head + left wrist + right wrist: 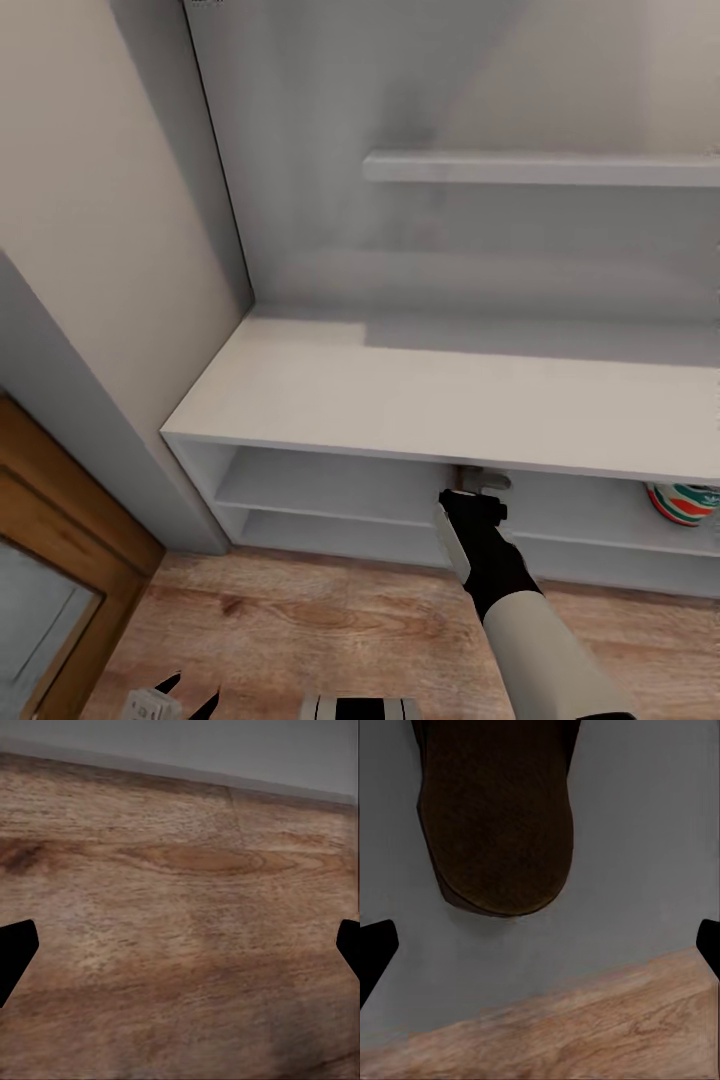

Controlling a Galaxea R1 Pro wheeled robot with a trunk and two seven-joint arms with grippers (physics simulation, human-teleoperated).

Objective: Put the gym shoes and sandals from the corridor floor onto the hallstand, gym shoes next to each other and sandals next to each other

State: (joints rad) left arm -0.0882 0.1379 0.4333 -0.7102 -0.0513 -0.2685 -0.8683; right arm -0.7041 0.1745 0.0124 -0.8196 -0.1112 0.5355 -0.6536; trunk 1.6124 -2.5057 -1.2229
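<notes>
My right gripper (478,492) reaches into the shoe rack's (400,400) upper open slot, just under its top board. Its wrist camera shows both fingertips (375,949) spread wide apart, with one dark-brown sandal (499,817) lying on the grey shelf just ahead of them, untouched. To the right of that gripper, a gym shoe (682,502) sits in the same slot. My left gripper (175,700) hangs low over the wooden floor (180,907), fingers wide, holding nothing.
</notes>
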